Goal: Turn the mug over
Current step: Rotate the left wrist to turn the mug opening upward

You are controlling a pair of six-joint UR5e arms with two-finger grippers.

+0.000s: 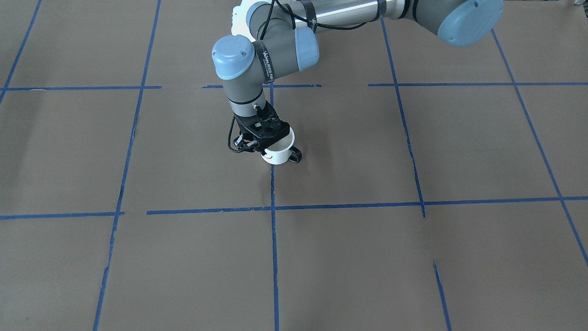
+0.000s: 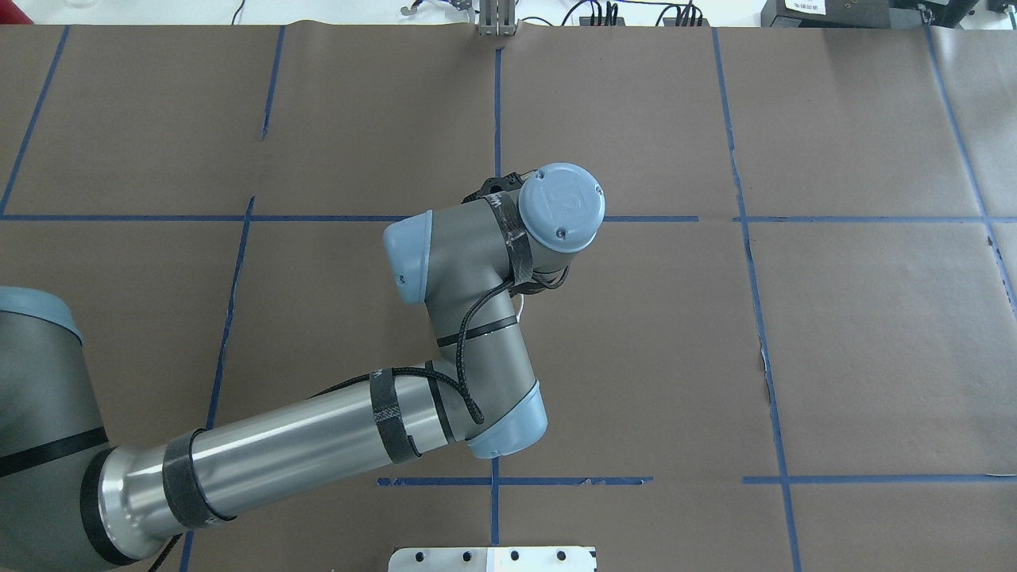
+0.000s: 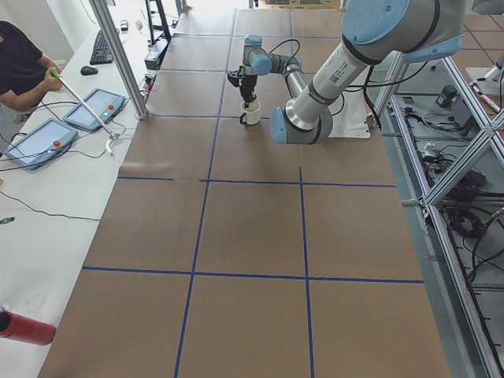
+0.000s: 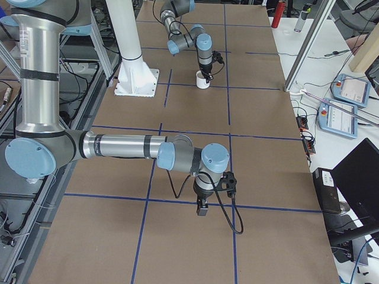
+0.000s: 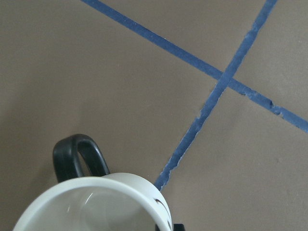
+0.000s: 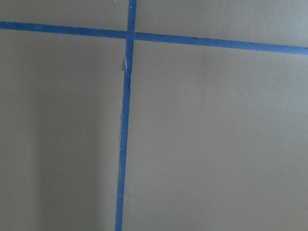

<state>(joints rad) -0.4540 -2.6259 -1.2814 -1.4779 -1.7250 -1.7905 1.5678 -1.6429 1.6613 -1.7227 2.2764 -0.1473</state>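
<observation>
The mug [image 1: 277, 155] stands upright on the brown tabletop [image 1: 413, 257], mouth up, close to the middle of the front-facing view. It sits right at a blue tape line [image 1: 274, 239] that runs down to the bottom edge of that frame. Its black loop handle [image 1: 296, 155] points to the right there, and a curved black mark shows on the white side facing the camera. In the left wrist view the mug fills the lower left corner; its inside shows only bare, glossy white wall, with nothing lying in the part that is visible, and the floor of the mug is cut off by the frame edge.

The left gripper [image 1: 259, 146] comes straight down from the upper part of the front-facing view and covers the upper left of the mug's rim. It clamps the rim.

The right gripper [image 4: 202, 208] shows only in the right side view, low over the tabletop in the lower middle of the frame, well apart from the mug; its state cannot be told. Its wrist view shows only 2 crossing tape lines
</observation>
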